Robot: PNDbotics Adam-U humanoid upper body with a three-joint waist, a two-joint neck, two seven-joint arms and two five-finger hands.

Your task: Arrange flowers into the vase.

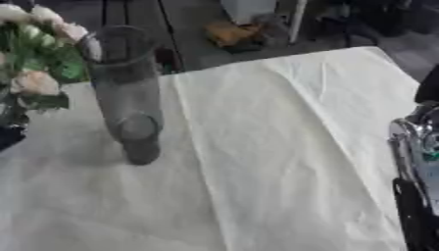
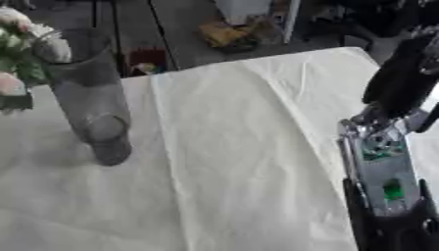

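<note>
Left eye view: vase (image 1: pixel 125 93) upright, mouth up, flowers (image 1: pixel 38 54) beside it.

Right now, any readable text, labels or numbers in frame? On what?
None readable.
Vase: clear glass, no label.
Cloth: plain, no print.
Right arm: green patches on the silver part, too blurred to tell if they carry text.
Flowers: no tag visible.
</note>
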